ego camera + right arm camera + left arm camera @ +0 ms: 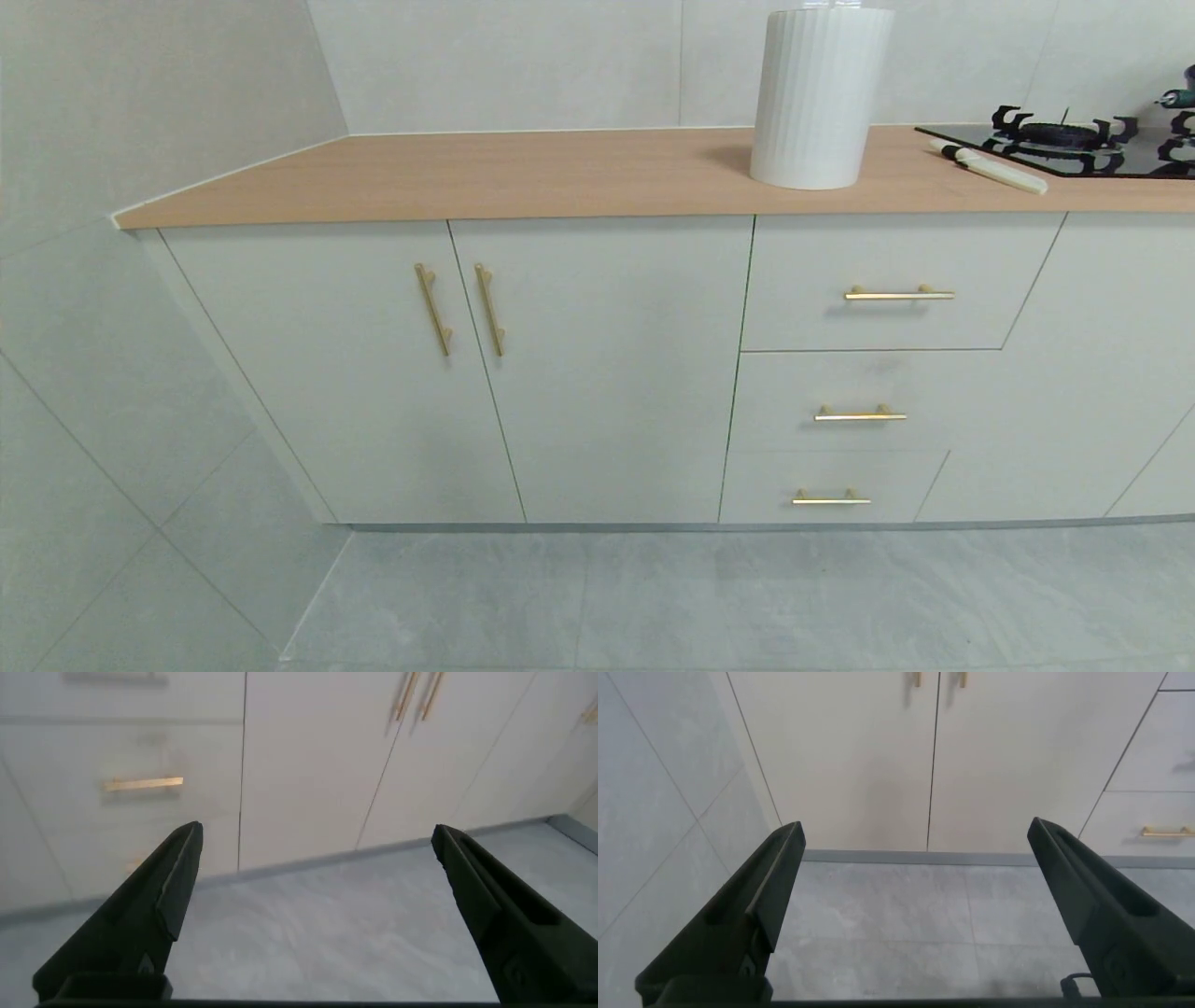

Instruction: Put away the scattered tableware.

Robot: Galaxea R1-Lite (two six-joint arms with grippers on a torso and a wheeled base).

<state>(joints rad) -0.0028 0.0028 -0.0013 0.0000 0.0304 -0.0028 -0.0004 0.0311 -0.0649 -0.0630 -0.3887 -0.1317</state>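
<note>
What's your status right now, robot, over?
Left end effector open, empty. Right end effector open, empty. Knife lying on countertop at stove edge. Drawers all shut.

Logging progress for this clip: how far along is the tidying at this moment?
Nothing looks put away: the knife lies on the counter by the hob, and the drawers are shut. In hand: nothing; the left gripper and right gripper are open, empty. Left: the whole job.
</note>
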